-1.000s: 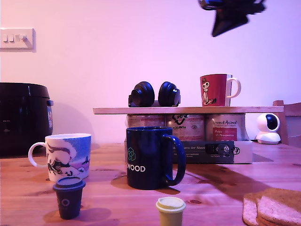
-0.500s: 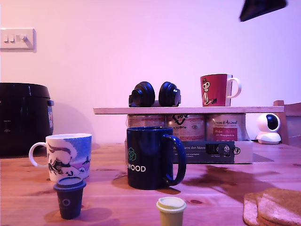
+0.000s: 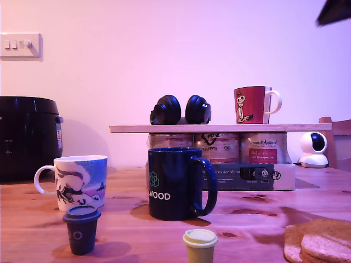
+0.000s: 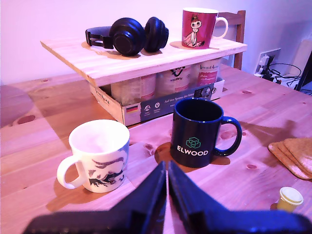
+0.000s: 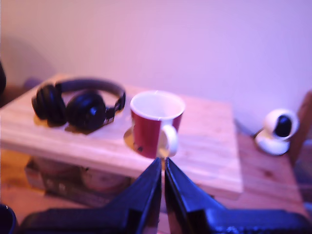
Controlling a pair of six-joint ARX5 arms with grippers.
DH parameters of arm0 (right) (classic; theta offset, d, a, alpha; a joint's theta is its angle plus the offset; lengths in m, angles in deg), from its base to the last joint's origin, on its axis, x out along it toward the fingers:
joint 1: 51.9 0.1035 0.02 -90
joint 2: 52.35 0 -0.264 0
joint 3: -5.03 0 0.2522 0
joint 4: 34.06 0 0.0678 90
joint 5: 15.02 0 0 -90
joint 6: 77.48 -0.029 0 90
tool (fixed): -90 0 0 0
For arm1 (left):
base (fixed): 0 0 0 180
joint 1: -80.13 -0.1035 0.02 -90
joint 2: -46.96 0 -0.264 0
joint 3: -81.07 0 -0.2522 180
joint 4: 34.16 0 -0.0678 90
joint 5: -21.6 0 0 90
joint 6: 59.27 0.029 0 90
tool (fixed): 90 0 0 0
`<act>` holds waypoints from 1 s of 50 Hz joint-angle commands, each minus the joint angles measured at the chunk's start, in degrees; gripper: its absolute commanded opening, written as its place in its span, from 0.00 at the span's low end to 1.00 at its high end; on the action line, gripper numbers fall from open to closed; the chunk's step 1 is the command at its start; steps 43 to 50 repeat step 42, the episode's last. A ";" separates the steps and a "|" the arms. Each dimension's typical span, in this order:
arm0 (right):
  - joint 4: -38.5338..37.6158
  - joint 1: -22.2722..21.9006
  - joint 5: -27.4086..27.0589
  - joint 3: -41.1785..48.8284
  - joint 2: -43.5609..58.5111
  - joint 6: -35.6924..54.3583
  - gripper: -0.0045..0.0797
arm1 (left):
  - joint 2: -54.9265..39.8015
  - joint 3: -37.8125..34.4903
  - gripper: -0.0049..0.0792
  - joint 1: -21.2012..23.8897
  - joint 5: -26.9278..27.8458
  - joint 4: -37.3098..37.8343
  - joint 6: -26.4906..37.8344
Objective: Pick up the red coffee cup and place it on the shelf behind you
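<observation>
Exterior view: red coffee cup [image 3: 252, 104] stands upright on the shelf [image 3: 219, 128], right-centre of frame, nothing gripping it. Second gripper [image 5: 162, 168] clenched, empty; first gripper [image 4: 167, 171] clenched, empty. Placement looks done; only retreat remains.

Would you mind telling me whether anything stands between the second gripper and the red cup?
Nothing visible does: my second gripper looks straight at the red cup, which stands on the shelf; the headphones lie beside it.
</observation>
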 commanded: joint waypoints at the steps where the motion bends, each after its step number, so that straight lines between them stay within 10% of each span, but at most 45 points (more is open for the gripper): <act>1: -0.04 -0.04 -0.33 1.66 -2.21 -0.61 0.04 | -0.61 -0.72 0.03 0.17 0.09 0.07 0.09; 50: 5.09 1.33 1.57 3.04 -12.02 0.48 0.04 | -0.61 -0.72 0.03 0.15 0.07 13.70 0.24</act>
